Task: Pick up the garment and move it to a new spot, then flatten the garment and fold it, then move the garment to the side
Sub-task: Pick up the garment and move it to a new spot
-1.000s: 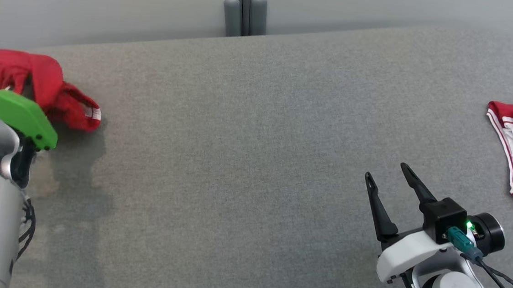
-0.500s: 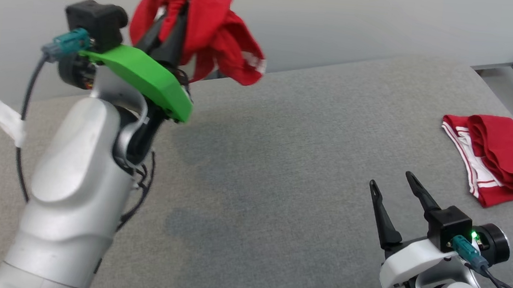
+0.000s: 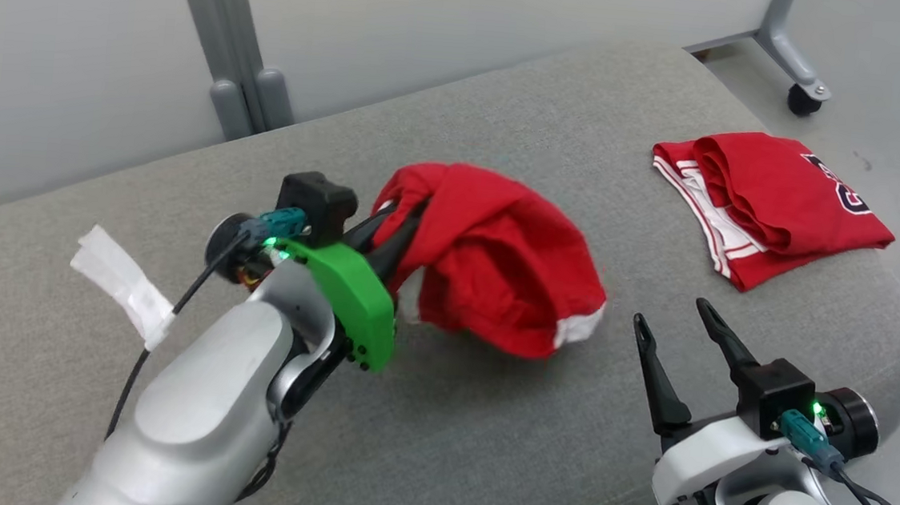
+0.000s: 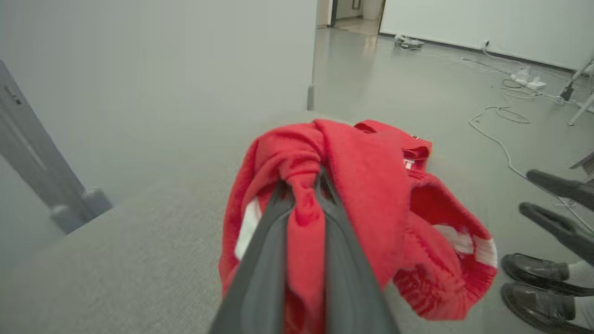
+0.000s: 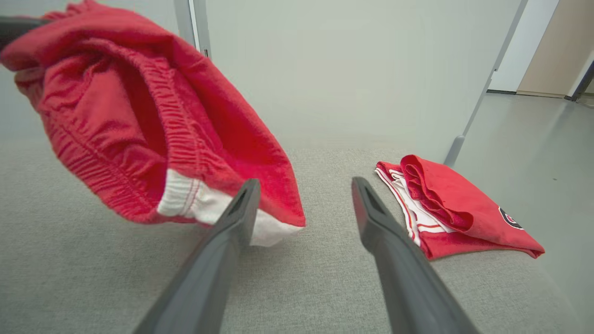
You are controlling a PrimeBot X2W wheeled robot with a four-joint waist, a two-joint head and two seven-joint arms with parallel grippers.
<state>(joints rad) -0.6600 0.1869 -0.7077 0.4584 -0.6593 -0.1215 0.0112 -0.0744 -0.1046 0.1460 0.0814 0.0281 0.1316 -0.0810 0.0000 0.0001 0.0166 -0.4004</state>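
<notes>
Head view, left tool (image 3: 404, 221) pinching bunched red garment (image 3: 497, 264), long axis pointing rightward, right tool (image 3: 671, 312) wide, empty.

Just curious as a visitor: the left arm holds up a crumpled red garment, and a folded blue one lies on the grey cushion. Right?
Not quite: the folded garment is red with white stripes, not blue, as the head view shows. The rest holds.
</notes>
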